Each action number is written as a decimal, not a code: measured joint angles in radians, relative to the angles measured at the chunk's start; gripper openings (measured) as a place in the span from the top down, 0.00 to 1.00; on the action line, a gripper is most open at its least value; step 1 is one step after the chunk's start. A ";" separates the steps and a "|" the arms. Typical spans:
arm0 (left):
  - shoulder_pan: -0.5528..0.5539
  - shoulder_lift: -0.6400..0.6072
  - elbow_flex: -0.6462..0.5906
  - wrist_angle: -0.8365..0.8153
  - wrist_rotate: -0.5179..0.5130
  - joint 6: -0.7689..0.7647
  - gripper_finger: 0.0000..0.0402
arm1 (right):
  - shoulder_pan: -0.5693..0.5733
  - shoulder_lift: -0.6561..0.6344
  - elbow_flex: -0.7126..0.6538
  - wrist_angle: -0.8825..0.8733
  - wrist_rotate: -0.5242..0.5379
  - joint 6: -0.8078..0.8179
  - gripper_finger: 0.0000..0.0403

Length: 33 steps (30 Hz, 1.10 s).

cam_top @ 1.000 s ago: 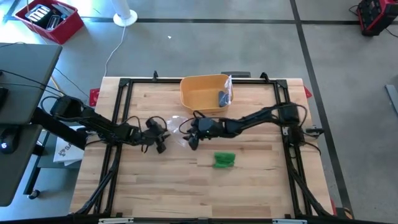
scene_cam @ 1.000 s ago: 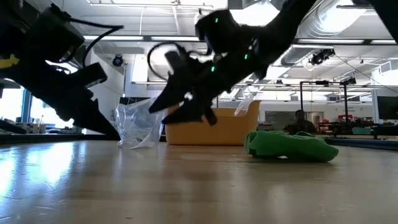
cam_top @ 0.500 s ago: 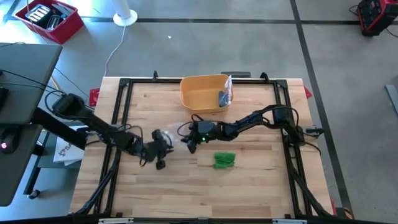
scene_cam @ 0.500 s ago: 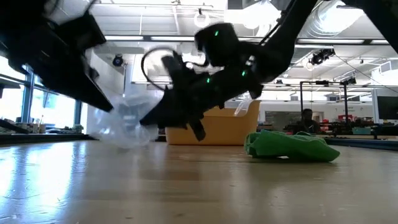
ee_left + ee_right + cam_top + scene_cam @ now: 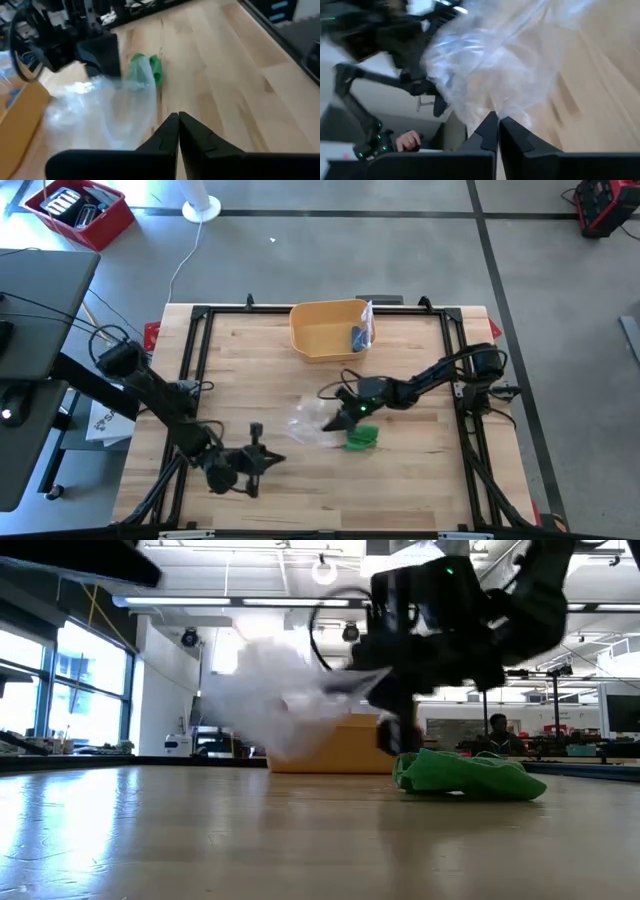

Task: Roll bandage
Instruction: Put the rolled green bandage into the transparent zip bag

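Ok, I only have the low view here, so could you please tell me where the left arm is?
Observer: From above, the left end effector is shut and empty, low in the overhead picture, left of the bag and well apart from it.
Operator: Thank you. Is the right one actually gripping the bag?
Observer: Yes, the right end effector is shut on the clear plastic bag; its wrist view shows the film pinched between the fingers.
Operator: And is the bandage inside that bag?
Observer: No, from above the green bandage lies on the table next to the bag, not inside it.
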 joint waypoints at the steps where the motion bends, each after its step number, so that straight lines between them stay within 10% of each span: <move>1: 0.009 0.029 0.001 0.040 0.002 0.005 0.97 | 0.004 0.000 -0.023 -0.003 0.002 0.035 1.00; 17: 0.142 0.116 0.012 0.124 -0.044 -0.217 0.75 | -0.026 -0.004 -0.017 -0.077 -0.114 -0.145 0.70; 26: 0.355 0.135 0.012 0.112 0.154 -0.200 0.75 | -0.025 -0.074 -0.017 -0.147 -0.088 -0.203 0.69; 33: 0.494 0.188 -0.008 0.066 0.317 -0.310 0.75 | 0.062 -0.322 -0.017 -0.491 0.141 -0.347 0.69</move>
